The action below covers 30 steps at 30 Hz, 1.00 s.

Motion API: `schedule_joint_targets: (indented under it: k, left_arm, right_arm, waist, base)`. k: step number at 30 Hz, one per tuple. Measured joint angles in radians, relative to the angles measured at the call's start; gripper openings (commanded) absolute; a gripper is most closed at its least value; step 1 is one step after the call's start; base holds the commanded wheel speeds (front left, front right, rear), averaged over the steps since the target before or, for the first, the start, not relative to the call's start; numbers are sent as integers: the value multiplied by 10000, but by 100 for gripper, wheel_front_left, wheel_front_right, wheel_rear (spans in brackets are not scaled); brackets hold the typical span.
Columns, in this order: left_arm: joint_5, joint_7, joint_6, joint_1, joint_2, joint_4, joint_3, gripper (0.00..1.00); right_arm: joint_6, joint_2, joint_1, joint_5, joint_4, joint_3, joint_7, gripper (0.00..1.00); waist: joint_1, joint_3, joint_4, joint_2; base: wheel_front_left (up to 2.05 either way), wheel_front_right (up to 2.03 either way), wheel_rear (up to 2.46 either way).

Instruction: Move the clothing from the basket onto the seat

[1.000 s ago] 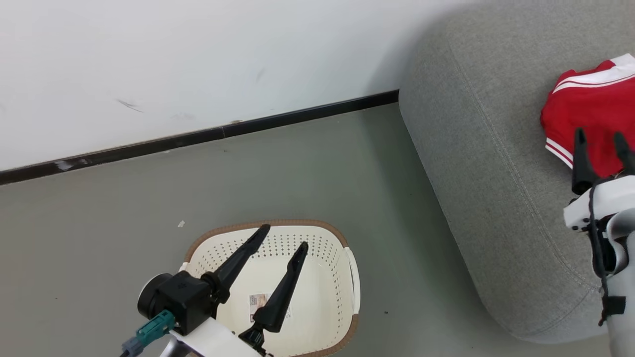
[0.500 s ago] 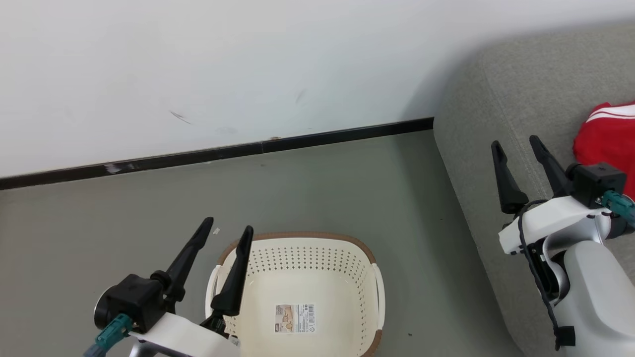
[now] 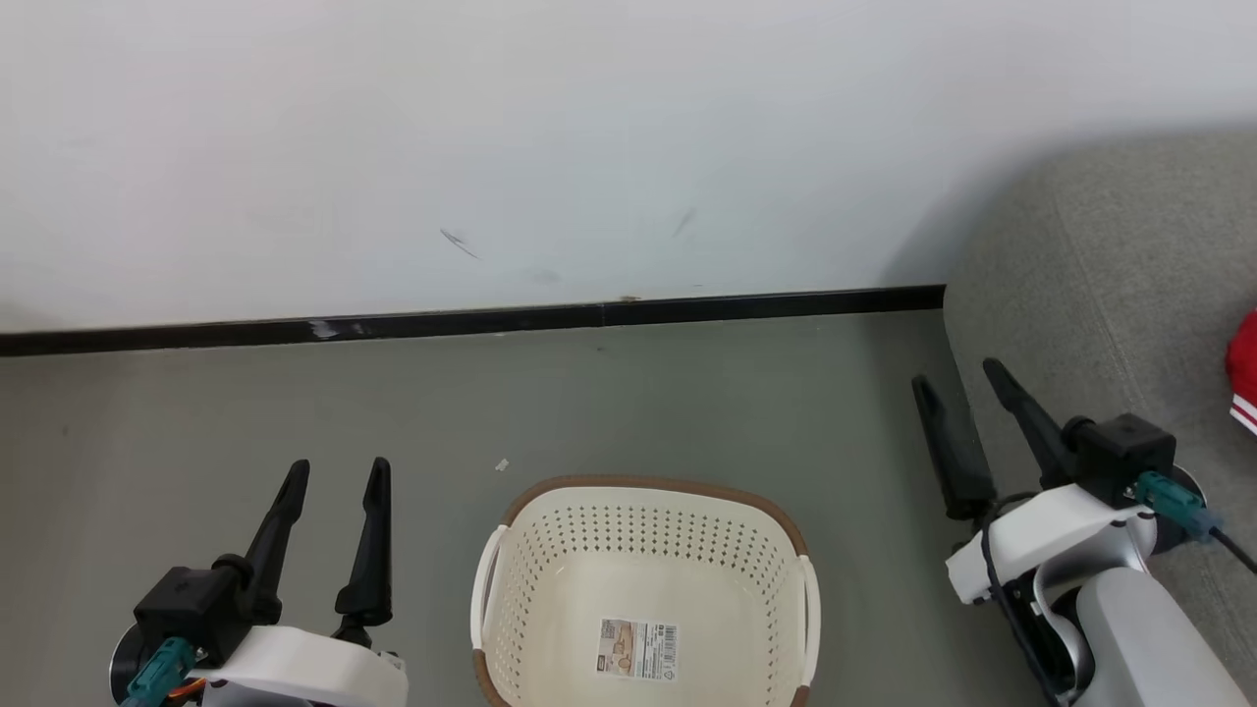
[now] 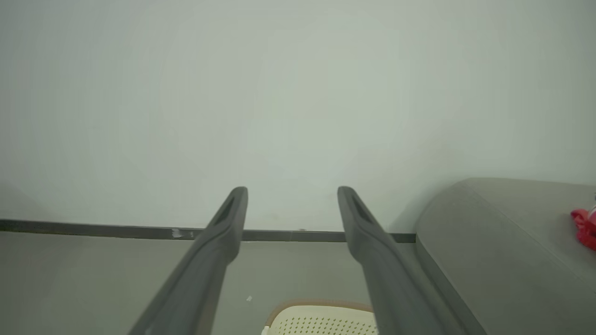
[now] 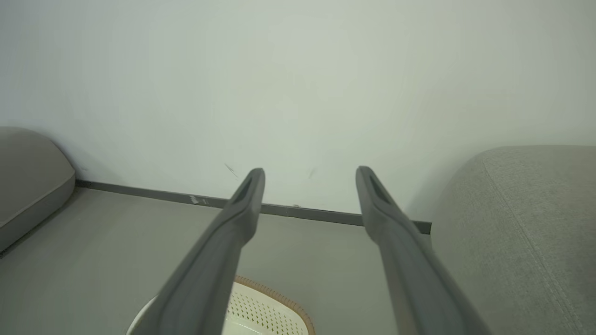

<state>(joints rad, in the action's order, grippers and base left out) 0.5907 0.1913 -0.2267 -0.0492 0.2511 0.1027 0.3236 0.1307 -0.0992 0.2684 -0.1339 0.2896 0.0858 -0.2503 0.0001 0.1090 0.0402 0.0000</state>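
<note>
Red clothing lies on the grey seat at the far right edge of the head view, well apart from the basket at bottom centre, whose floor bears just a paper label. The job looks done, so the step in hand is probably parking the arms. The left gripper, lower left, and the right gripper, lower right, are both spread wide and hold nothing. Settle them slowly, clear of the basket rim and the seat's edge.
</note>
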Motion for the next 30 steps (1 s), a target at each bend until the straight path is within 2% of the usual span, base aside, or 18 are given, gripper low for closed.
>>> schedule_joint_targets:
  k: [7, 18, 30]
  left_arm:
    - [161, 96, -79, 60, -115, -596, -44, 100]
    - [234, 309, 322, 152, -104, -1611, 79, 100]
    - [232, 403, 696, 175, -184, -2309, 255, 100]
  right_arm:
    - [0, -23, -743, 46, -307, 134, -2, 100]
    - [0, 67, -1820, 111, -715, -259, -2, 100]
    - [0, 261, -2658, 221, -943, -589, -2, 100]
  waist:
    - [0, -250, 485, 0]
    - [0, -711, 1046, 0]
    - [-1, -1090, 1243, 0]
  base:
    - [0, 0, 0]
    - [0, 0, 0]
    - [0, 0, 0]
